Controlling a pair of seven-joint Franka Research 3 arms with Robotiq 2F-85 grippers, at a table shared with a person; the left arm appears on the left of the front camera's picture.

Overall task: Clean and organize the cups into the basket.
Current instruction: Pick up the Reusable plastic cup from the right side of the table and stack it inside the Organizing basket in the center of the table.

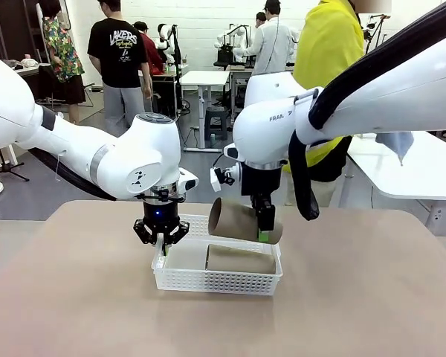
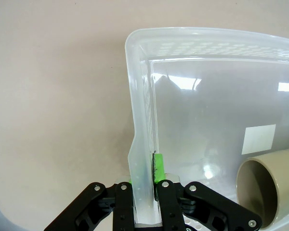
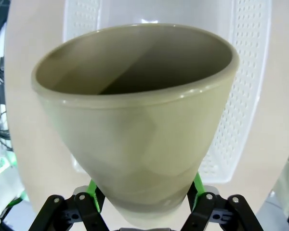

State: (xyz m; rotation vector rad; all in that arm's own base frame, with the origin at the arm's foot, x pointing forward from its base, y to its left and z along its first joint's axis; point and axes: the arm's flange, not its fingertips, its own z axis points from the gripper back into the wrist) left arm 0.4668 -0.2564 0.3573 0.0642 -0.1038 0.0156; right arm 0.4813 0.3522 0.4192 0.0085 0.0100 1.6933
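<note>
Pinching the left end wall of the white mesh basket (image 1: 217, 281), the left gripper (image 1: 162, 236) has its jaws pressed together on the thin plastic, apparently steadying it on the table (image 1: 74, 297). One tan cup (image 1: 240, 259) lies on its side inside the basket. Just above it, a second tan cup (image 1: 234, 219) hangs tilted, mouth to the left, clamped near its narrow base by the right gripper (image 1: 265, 233), jaws spread wide around it. Tall, tapered, handleless and glossy, the cup looks rigid and fairly light. Its smooth taper could let it slide, so a hold across the lower body seems soundest.
</note>
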